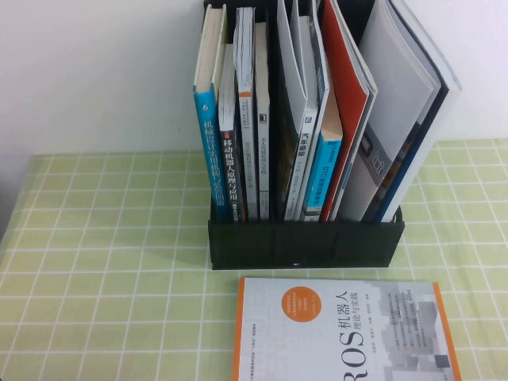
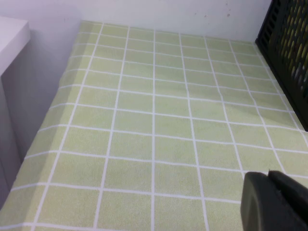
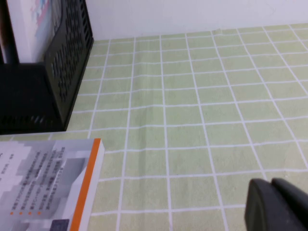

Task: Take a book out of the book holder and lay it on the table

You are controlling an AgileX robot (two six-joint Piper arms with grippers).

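Waiting at the start: right gripper [image 3: 278, 204] is hovering low over the table [image 1: 95, 262], jaws together; left gripper [image 2: 274, 202] likewise parked (fingers: cannot tell). The book [image 1: 397, 119] is standing in the book holder [image 1: 305, 242]'s rightmost compartment; next, reaching for its top edge.

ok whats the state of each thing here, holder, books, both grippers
book holder: upright on the table, full of standing books
book: in the holder's rightmost slot, leaning right
ROS book: flat on the table, before the holder
left gripper: shut, holding nothing, above bare cloth
right gripper: shut, holding nothing, above bare cloth
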